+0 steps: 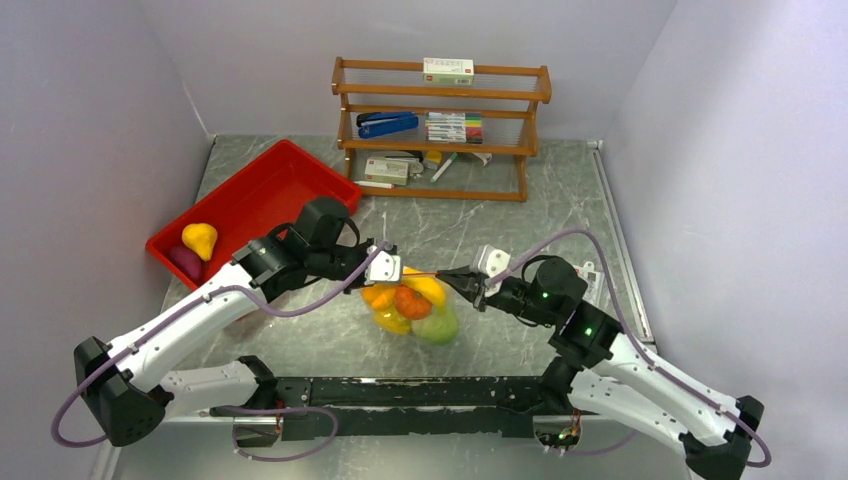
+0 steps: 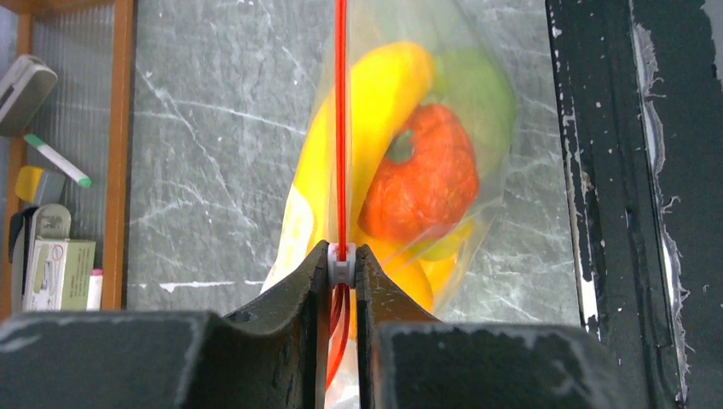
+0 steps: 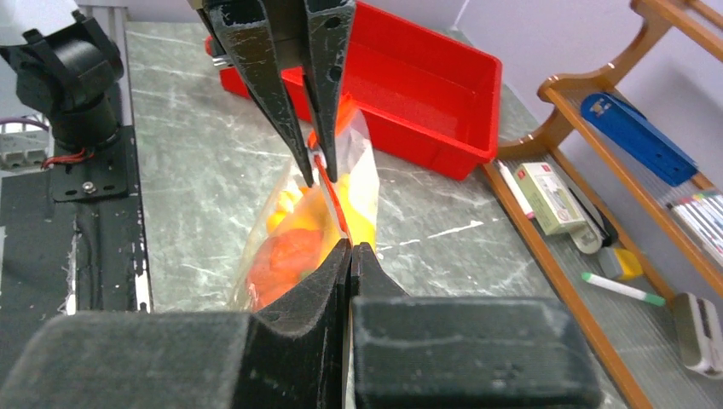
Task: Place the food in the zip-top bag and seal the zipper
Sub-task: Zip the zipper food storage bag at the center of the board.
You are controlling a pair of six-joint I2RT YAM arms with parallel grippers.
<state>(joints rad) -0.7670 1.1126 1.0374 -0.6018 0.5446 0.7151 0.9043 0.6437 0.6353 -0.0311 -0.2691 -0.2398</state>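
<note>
The clear zip-top bag (image 1: 415, 310) hangs between my two grippers above the table. It holds an orange pepper (image 2: 422, 183), a yellow fruit (image 2: 379, 102) and a green round fruit (image 2: 482, 98). My left gripper (image 2: 341, 253) is shut on the white slider of the red-orange zipper (image 2: 340, 128), which runs straight away from it. My right gripper (image 3: 350, 248) is shut on the bag's opposite mouth corner, with the bag (image 3: 290, 243) hanging below. In the top view the left gripper (image 1: 392, 268) and right gripper (image 1: 452, 278) face each other. A yellow pear (image 1: 199, 238) lies in the red tray.
The red tray (image 1: 270, 185) stands at the back left and also holds a dark red piece (image 1: 185, 262). A wooden shelf (image 1: 440, 125) with a stapler, markers and boxes stands at the back. A black rail (image 1: 420, 392) runs along the near edge.
</note>
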